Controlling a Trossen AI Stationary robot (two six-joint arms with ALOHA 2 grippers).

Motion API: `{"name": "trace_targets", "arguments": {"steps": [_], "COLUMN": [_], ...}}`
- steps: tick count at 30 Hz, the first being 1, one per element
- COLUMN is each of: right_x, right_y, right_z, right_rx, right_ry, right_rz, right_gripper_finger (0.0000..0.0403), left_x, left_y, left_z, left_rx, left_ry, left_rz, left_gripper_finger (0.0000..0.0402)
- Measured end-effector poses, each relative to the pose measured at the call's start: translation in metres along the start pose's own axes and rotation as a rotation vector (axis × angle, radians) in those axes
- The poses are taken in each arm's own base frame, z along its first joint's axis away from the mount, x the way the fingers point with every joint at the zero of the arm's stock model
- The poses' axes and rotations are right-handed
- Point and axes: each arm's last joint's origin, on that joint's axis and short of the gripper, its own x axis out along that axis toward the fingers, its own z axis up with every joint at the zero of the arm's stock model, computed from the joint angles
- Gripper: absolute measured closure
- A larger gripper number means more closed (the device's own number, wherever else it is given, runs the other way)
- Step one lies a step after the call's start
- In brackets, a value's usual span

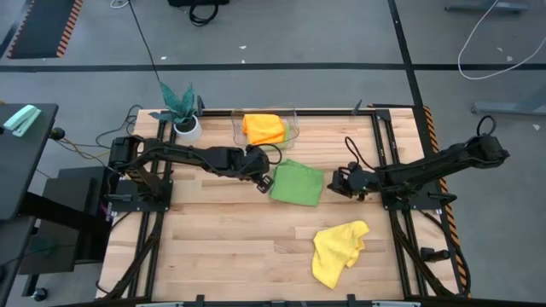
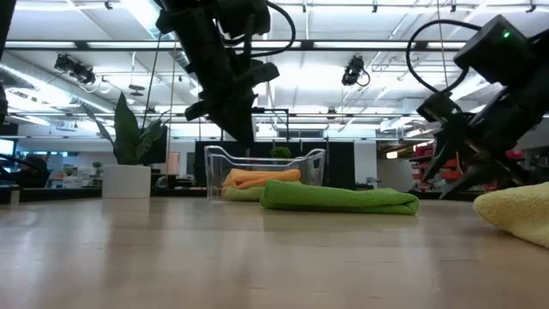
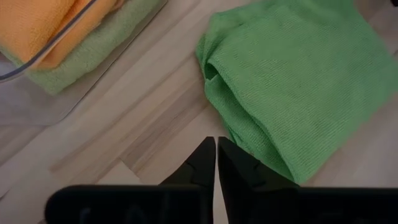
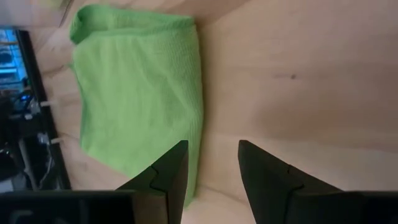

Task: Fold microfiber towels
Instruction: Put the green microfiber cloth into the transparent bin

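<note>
A folded darker green towel lies flat on the wooden table's middle. A crumpled yellow towel lies near the front right. An orange towel rests on a light lime green towel inside the clear bin. My left gripper is shut and hangs above the wood just left of the green towel, clear of the table in the low view. My right gripper is open over bare wood at the towel's right edge, nothing between its fingers.
A teal-leaved plant in a white pot stands at the back left beside the bin. Bare wood stretches across the table's front left. Black rails frame the table's sides.
</note>
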Motion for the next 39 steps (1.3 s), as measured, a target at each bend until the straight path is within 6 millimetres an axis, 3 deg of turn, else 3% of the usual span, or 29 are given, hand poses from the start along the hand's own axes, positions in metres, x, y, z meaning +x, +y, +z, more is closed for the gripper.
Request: {"name": "trace_targets", "arguments": {"steps": [8, 18, 28, 39], "right_x": [0.009, 0.028, 0.037, 0.054], "right_y": [0.001, 0.002, 0.006, 0.026], "right_z": [0.005, 0.004, 0.001, -0.005], "right_rx": [0.002, -0.004, -0.001, -0.033], "right_ry": [-0.029, 0.002, 0.004, 0.003], "right_rz": [-0.01, 0.0, 0.018, -0.006], "right_gripper_finger": [0.0254, 0.0254, 0.0254, 0.0254], "left_x": [0.0, -0.001, -0.002, -0.002], "left_y": [-0.003, -0.005, -0.01, -0.01], "left_z": [0.004, 0.003, 0.0, 0.0], "left_rx": [-0.015, -0.01, 0.004, 0.005], "left_ry": [-0.043, -0.045, -0.043, -0.044], "left_rz": [-0.033, -0.038, -0.049, -0.049], "left_gripper_finger": [0.0391, 0.0373, 0.0391, 0.0373]}}
